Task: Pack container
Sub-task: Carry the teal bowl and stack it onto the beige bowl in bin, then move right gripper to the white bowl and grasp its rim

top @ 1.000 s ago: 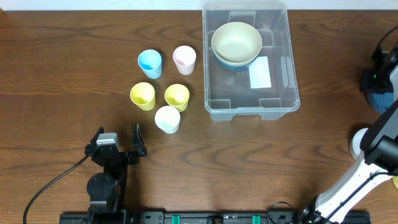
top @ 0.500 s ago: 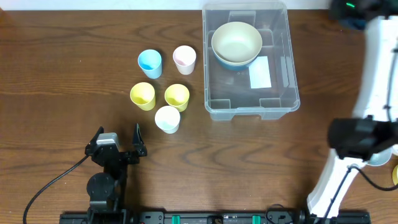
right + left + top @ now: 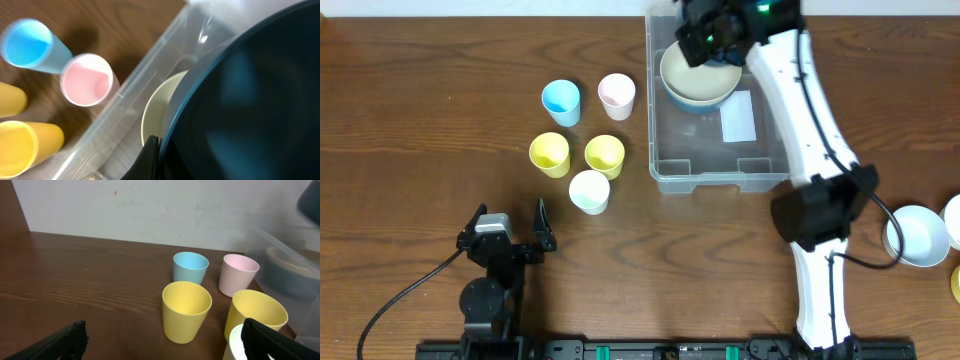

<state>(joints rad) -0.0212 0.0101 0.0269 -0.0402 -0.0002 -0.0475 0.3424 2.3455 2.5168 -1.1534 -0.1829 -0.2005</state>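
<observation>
The clear plastic container (image 3: 775,150) stands at the back right of centre, with a white label on its base. A cream bowl (image 3: 700,68) sits nested in a blue bowl at its far end. My right gripper (image 3: 718,30) hangs over that far end, shut on the rim of a dark blue bowl (image 3: 250,100), which fills the right wrist view above the cream bowl (image 3: 160,110). My left gripper (image 3: 510,235) is open and empty, low near the front left, facing the cups (image 3: 167,340).
Several cups stand left of the container: blue (image 3: 560,100), pink (image 3: 616,95), two yellow (image 3: 549,153) (image 3: 604,155), white (image 3: 589,190). A white bowl (image 3: 918,235) and other dishes lie at the right edge. The right arm stretches across the container's right side.
The right arm has swung from the far right edge up and over the container's far end, carrying the dark blue bowl. The left arm has not moved.
</observation>
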